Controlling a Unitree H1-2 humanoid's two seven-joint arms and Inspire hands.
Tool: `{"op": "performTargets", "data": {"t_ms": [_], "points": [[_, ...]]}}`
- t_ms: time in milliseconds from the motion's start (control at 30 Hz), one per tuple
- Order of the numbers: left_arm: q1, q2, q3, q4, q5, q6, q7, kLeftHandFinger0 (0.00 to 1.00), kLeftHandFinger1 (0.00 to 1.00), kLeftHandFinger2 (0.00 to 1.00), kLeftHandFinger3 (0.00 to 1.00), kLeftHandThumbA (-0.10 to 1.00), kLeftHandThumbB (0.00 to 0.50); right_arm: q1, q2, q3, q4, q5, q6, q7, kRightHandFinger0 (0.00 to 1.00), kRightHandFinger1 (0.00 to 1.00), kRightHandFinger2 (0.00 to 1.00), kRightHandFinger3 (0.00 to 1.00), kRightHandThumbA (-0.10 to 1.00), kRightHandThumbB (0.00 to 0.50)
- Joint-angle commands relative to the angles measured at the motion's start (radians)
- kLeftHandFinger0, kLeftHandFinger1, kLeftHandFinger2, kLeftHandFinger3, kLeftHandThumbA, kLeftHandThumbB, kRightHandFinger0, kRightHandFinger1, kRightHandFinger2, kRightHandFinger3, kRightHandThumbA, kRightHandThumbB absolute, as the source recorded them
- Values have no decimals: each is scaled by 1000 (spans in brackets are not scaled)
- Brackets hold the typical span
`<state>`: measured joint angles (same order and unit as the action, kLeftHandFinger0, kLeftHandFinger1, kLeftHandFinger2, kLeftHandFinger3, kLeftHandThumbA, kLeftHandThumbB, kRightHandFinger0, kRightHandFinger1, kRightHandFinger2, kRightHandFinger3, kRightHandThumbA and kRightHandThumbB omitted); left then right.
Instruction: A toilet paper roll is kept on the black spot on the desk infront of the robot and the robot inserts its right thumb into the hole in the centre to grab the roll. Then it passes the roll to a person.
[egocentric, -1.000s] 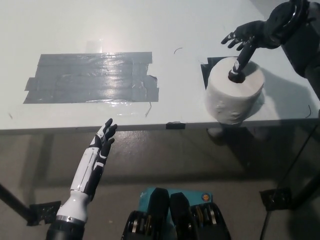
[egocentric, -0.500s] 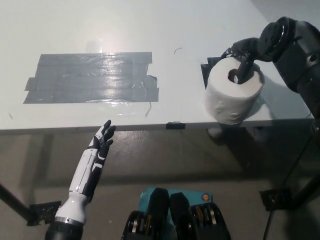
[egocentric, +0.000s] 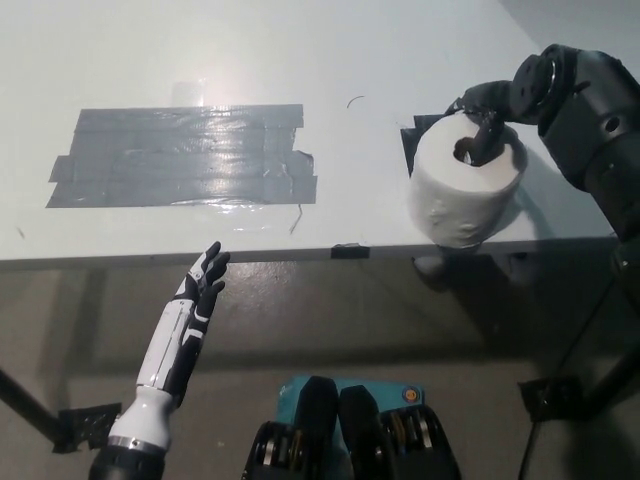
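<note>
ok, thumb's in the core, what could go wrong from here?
1. The white toilet paper roll sits at the white desk's front edge; a sideways nudge could tip it off.
2. The black right hand has only its thumb inside the hole, so the roll may slip off when lifted.
3. The white left hand rests open in front of the desk, too far to catch.

Right hand (egocentric: 487, 115): a second ago it was raised above the toilet paper roll (egocentric: 466, 191) with fingers spread and only the thumb tip at the core hole; now lowered onto the roll's top, thumb sunk into the hole, other fingers folded down over the far rim.
Right arm: forearm swung in from the far right, now lying nearer over the desk's right edge.
Toilet paper roll: still upright in the same place.
Left hand (egocentric: 205, 277): not moved, still open.
</note>
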<state>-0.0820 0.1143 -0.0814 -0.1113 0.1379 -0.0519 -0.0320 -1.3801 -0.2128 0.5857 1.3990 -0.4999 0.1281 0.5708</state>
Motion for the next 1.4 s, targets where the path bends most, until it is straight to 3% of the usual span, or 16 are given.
{"op": "performTargets", "data": {"t_ms": [0, 33, 67, 133, 167, 233, 300, 333, 433, 467, 533, 567, 600, 1100, 1267, 1367], "points": [[8, 8, 3, -41, -5, -7, -13, 1000, 1000, 1000, 1000, 1000, 90, 27, 28, -81, 17, 59, 74, -121, 579, 625, 789, 1000, 300, 351], [-4, 8, 5, -38, -4, -6, -11, 1000, 1000, 1000, 1000, 1000, 90, 19, 28, -88, 19, 58, 76, -125, 448, 547, 715, 1000, 284, 347], [-9, 7, 9, -37, -10, -4, -11, 1000, 1000, 1000, 1000, 1000, 92, 41, 28, -99, 16, 56, 29, -156, 42, 101, 318, 1000, -47, 279], [-22, 5, 10, -36, -14, 1, -12, 1000, 1000, 1000, 1000, 1000, 91, 58, 24, -98, 7, 36, -15, -215, 39, 284, 543, 925, -100, 202], [-22, 6, 10, -40, -12, 6, -13, 1000, 1000, 1000, 1000, 1000, 82, 73, 24, -103, 5, 34, -35, -240, 429, 672, 818, 982, -100, 123], [-23, 10, 9, -39, -10, 2, -16, 1000, 1000, 1000, 1000, 1000, 88, 99, 24, -136, 7, 60, -31, -266, 184, 399, 543, 625, -100, 155], [-25, 12, 8, -38, -8, 0, -16, 1000, 1000, 1000, 1000, 1000, 102, 125, 21, -172, 9, 87, -17, -273, 34, 284, 466, 759, -100, 231], [-27, 13, 8, -40, -7, 0, -17, 1000, 1000, 1000, 1000, 1000, 101, 138, 16, -208, 11, 116, -9, -273, 7, 246, 413, 632, -100, 255], [-32, 13, 6, -40, 2, -1, -16, 1000, 1000, 1000, 1000, 1000, 99, 171, 4, -299, 20, 176, 12, -270, 0, 375, 738, 385, -100, 240], [-34, 13, 8, -40, 0, -1, -16, 1000, 1000, 1000, 1000, 1000, 105, 185, -3, -325, 22, 191, 4, -264, 0, 350, 709, 314, -100, 217], [-36, 13, 11, -39, 2, -1, -13, 1000, 1000, 1000, 1000, 1000, 108, 210, -9, -430, 29, 275, 35, -259, 0, 429, 856, 544, -100, 207], [-37, 14, 12, -38, 5, -2, -13, 1000, 1000, 1000, 1000, 1000, 110, 221, -11, -473, 30, 305, 47, -257, 53, 530, 947, 894, -100, 201], [-36, 16, 12, -39, 8, -3, -12, 1000, 1000, 1000, 1000, 1000, 111, 233, -14, -498, 30, 313, 48, -257, 67, 553, 960, 1000, -100, 202], [-37, 14, 25, -25, 3, -15, -8, 1000, 1000, 1000, 1000, 1000, 93, 348, -34, -1003, 29, 665, 84, -173, 0, 57, 577, 909, -100, 200], [-37, 12, 28, -27, 2, -17, -7, 1000, 1000, 1000, 1000, 1000, 86, 356, -2, -1127, 22, 767, 90, -140, 0, 59, 488, 698, -100, 136], [-37, 12, 29, -23, 4, -20, -7, 1000, 1000, 1000, 1000, 1000, 84, 352, 24, -1207, 17, 841, 103, -116, 0, 146, 597, 759, -100, 155]]}}
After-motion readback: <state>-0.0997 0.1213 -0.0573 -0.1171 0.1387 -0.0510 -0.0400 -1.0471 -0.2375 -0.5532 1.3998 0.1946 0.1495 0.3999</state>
